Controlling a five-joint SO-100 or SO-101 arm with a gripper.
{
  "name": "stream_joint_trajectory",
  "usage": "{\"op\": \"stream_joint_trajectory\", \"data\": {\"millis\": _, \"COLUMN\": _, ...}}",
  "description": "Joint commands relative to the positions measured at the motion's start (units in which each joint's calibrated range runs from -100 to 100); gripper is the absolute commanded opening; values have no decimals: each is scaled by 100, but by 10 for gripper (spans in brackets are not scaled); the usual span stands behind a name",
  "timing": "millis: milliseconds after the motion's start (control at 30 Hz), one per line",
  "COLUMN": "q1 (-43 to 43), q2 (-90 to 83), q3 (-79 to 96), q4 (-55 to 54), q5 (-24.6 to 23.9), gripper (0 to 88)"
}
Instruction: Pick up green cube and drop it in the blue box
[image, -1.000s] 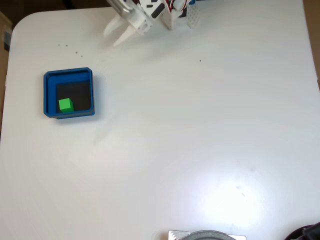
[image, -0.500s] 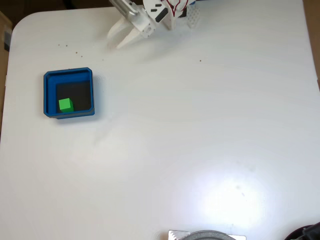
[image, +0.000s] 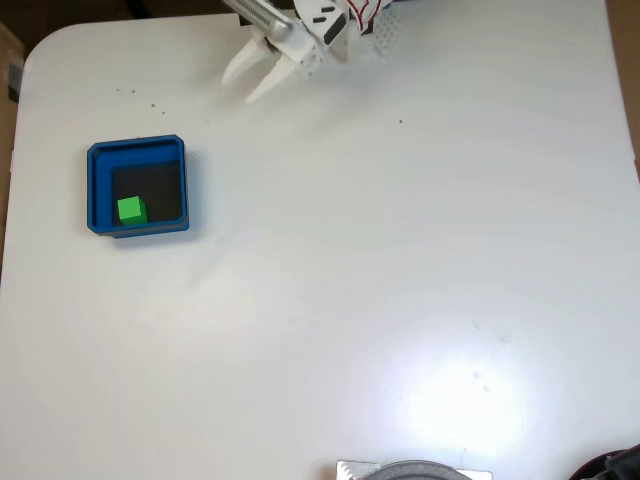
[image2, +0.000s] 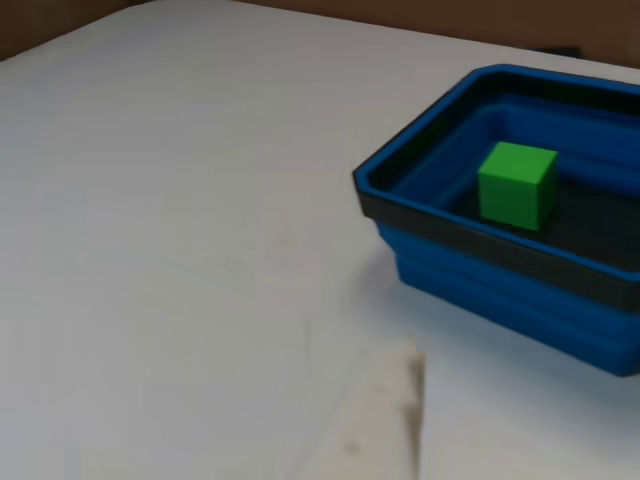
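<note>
Since the cube (image: 131, 209) already sits in the box (image: 97, 190), only the empty, spread tool (image: 245, 84) sweeping back could upset it.

the cube (image: 131, 210) sits in the box (image: 97, 190), at its lower-left corner in the fixed view.

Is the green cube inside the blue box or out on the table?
Inside. The green cube sits on the dark floor of the blue box, near one corner.
</note>
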Motion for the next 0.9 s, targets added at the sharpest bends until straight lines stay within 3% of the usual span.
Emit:
{"op": "stream_joint_trajectory", "data": {"millis": 0, "q1": -860, "q2": -159, "q3": 45, "q4": -71, "q5": -5, "gripper": 248}}
{"op": "stream_joint_trajectory", "data": {"millis": 533, "q1": -4005, "q2": -142, "q3": 45, "q4": -71, "q5": -10, "gripper": 248}}
{"op": "stream_joint_trajectory", "data": {"millis": 867, "q1": -4402, "q2": -142, "q3": 45, "q4": -71, "q5": -10, "gripper": 248}}
